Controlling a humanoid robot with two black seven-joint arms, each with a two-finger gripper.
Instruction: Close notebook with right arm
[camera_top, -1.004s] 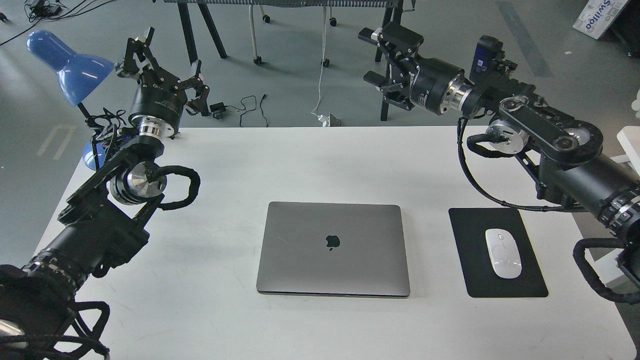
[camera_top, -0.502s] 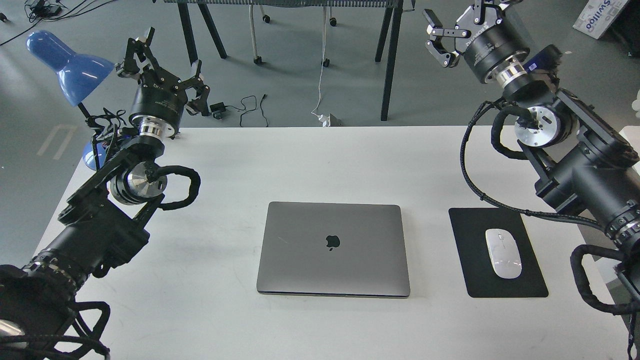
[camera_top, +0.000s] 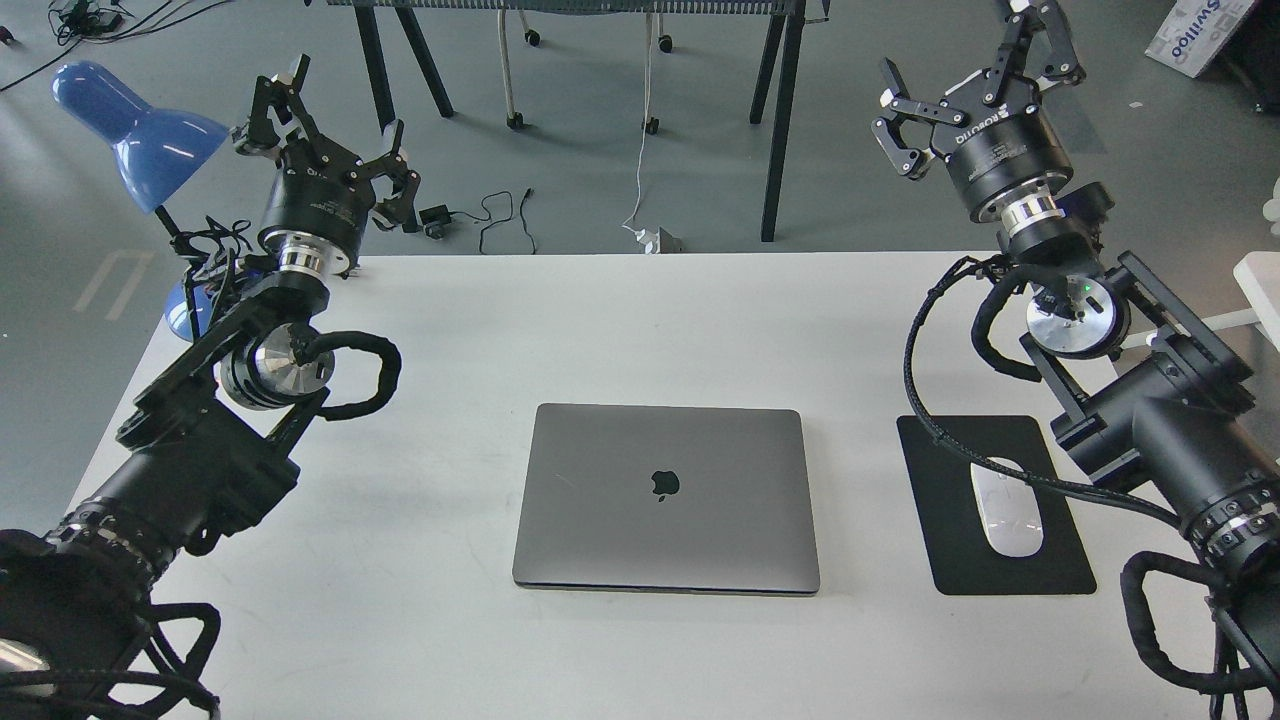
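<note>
in the head view, the notebook (camera_top: 665, 497) is seen lying flat and fully closed at the middle of the white table (camera_top: 640, 320), its space-grey lid up and the dark apple logo (camera_top: 665, 484) shown at the centre of the lid. nothing is resting on it and neither arm is touching it.

the right arm (camera_top: 1150, 430) is brought in from the right edge and is raised well above the far right part of the table. its right gripper (camera_top: 975, 70) is held up over the floor beyond the table's far edge, with its black fingers (camera_top: 895, 145) spread wide apart and nothing held between them. a braided cable (camera_top: 940, 420) is looped down from the wrist and is draped across the black mouse pad (camera_top: 1000, 560), which is placed just to the right of the notebook. a white mouse (camera_top: 1005, 510) is laid on that pad, partly crossed by the cable.

the left arm (camera_top: 190, 450) is extended from the lower left, and its left gripper (camera_top: 325, 130) is held above the table's far left corner, fingers splayed open and empty. a blue desk lamp (camera_top: 135, 130) is seen just behind it, at the table's left edge.
</note>
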